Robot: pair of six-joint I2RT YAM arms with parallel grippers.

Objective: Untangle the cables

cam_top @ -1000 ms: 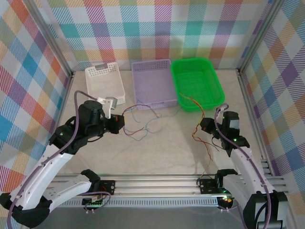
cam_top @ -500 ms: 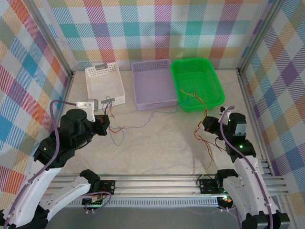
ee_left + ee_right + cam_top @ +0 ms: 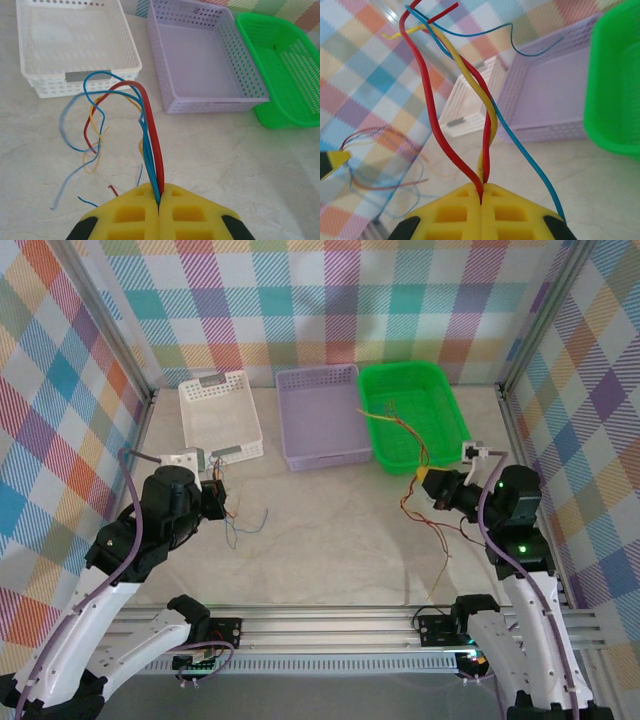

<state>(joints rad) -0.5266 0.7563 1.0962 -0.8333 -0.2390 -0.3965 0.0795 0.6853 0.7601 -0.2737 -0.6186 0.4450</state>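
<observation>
Item: cables — two separate bunches of blue, red and yellow strands.
Left pincer: clamped on one bunch just in front of the white basket, with loose ends hanging above the table.
Right pincer: clamped on the other bunch beside the green basket, red and yellow wound round each other.
Risk — hair-thin strands may slip from the pads. A hard pull may tighten the twist rather than free it.

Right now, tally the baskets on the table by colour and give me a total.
White basket: 1
Purple basket: 1
Green basket: 1
Total: 3
</observation>
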